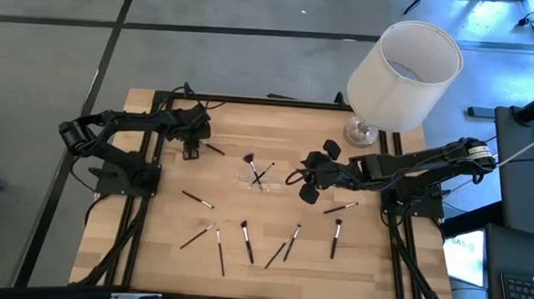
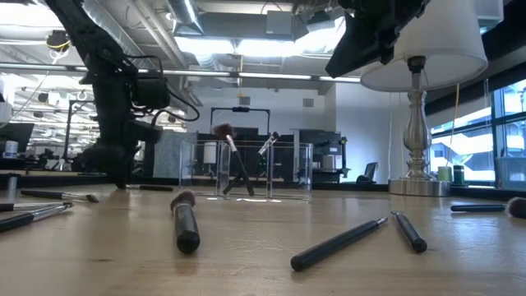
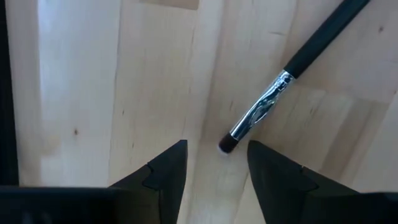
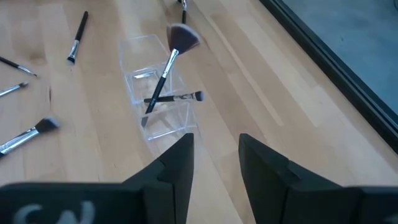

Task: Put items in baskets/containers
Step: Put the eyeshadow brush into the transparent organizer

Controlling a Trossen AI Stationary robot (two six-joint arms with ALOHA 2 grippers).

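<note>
Near the bench's far left corner, the left gripper, jaws apart and empty, hovers over a makeup brush: light, stiff, slippery; best pinched mid-handle. The clear holder stands mid-bench.

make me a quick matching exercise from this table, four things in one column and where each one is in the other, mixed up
Things:
1. fan brush
2. left gripper
3. lamp
4. right gripper

Places:
A. far right corner of the table
B. open, right over a small brush's tip
C. standing in the clear holder
D. open and empty, short of the holder

Pairs: 1-C, 2-B, 3-A, 4-D
</note>
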